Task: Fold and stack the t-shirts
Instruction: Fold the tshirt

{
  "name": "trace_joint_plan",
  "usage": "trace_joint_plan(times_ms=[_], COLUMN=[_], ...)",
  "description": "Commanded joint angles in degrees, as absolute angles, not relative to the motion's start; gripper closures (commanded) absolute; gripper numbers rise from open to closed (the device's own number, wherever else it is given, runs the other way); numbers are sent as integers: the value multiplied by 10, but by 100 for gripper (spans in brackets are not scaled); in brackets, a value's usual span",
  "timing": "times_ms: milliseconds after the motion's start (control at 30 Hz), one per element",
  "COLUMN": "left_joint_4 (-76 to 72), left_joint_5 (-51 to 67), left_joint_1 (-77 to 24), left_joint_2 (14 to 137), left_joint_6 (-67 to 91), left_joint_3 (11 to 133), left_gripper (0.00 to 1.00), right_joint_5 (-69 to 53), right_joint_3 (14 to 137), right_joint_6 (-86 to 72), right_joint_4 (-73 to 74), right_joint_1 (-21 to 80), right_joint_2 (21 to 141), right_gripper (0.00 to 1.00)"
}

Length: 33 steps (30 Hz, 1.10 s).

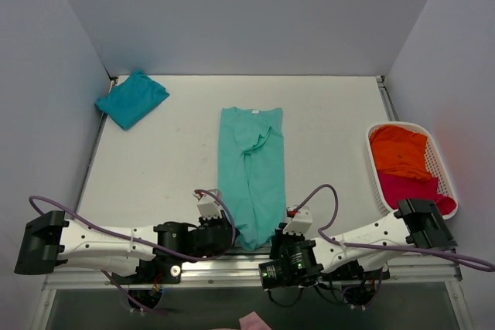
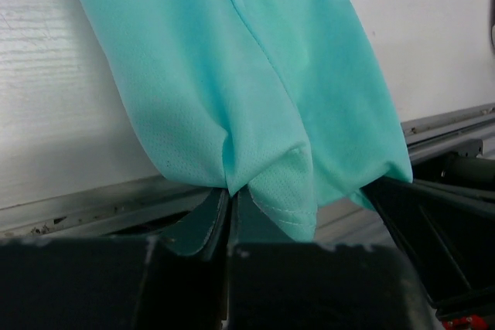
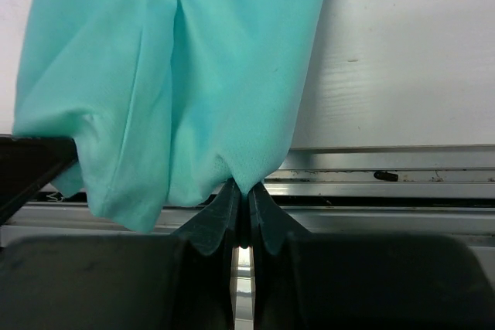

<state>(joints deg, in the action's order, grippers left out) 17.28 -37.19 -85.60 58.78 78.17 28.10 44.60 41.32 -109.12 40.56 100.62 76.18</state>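
**Overhead view.** The mint-green t-shirt [image 1: 251, 175] is lying lengthwise down the middle of the white table [image 1: 170, 160]. It is folded into a narrow strip, with its collar pointing toward the far wall and its hem reaching the near edge. A darker teal t-shirt [image 1: 131, 98] is lying folded in the far left corner, well apart from the strip. At the right side, a white basket [image 1: 447, 161] is holding an orange t-shirt [image 1: 398, 152] on the far side and a magenta t-shirt [image 1: 414, 188] nearer the arms. Both arms are reaching inward along the near edge, one to each bottom corner of the strip.

**Left wrist view.** The left gripper [image 2: 232, 195] is pinching the mint-green hem at its left corner. Its dark fingers [image 2: 203, 226] are pressing together on the cloth with no gap showing. The fabric is gathering into a pleat above the tips and draping over the metal rail [image 2: 93, 206]. A dark shape is intruding at the lower right; it is possibly part of the other arm, but the view is too close to confirm this.

**Right wrist view.** The right gripper [image 3: 241, 191] is pinching the opposite corner of the same hem. Its jaws are squeezing together on a small bunch of cloth just above the rail, and the rest of the hem is hanging in loose folds to the left of the grip.
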Motion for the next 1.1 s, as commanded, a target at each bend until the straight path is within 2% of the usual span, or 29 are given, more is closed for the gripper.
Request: trace_joint_plan(times_ms=[0,167,300,500,667,833,1067], left_joint_4=[229,234,245,316,330,307,221], left_joint_5=[-319,-288,-272,-303,-302,-274,-172], left_joint_1=[-853,-853,-853,-844,-782,-702,-557], left_joint_2=[575,556,536,490,452,434,494], left_joint_6=[772,772,762,751,723,669,599], left_joint_3=[316,327,345,383,381,386,392], left_gripper=[98,98,91,87,87,85,83], right_joint_5=[497,510,526,550,562,550,500], right_joint_3=[440,458,468,504,520,511,503], right_joint_6=[-1105,-1100,-1102,-1076,-1008,-844,-680], right_joint_4=[490,505,532,555,523,426,284], right_joint_1=[1010,1007,1005,994,948,846,718], right_joint_2=[751,739,714,688,674,644,656], right_gripper=[100,100,100,100,100,100,100])
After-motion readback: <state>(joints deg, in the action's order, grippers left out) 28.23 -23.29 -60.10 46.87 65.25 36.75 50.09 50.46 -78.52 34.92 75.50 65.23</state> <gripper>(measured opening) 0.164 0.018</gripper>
